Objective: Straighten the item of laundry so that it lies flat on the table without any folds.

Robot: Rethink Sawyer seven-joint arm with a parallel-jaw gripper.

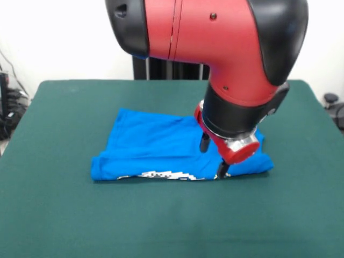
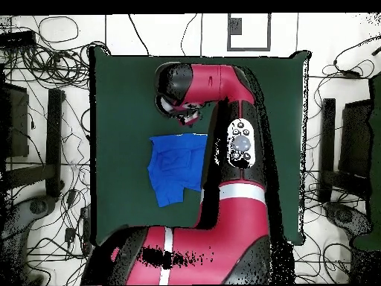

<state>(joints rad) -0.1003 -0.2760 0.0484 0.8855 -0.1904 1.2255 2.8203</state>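
The item of laundry (image 1: 156,145) is a bright blue T-shirt lying folded over on itself in the middle of the green table (image 1: 54,215). A strip of white pixel-style graphic (image 1: 164,174) peeks out along its front edge. My gripper (image 1: 213,157) hangs just in front of the shirt's front edge, open. Both black fingers are in the air, touching nothing. From overhead, the shirt (image 2: 175,167) shows as a crumpled blue patch on the table (image 2: 126,89). The arm (image 2: 238,141) partly hides the gripper there.
Tangled cables (image 2: 52,67) and dark equipment (image 2: 33,156) surround the table on the floor. The arm's bulk covers the table's middle and right part in the overhead view. Wide green surface lies all around the shirt.
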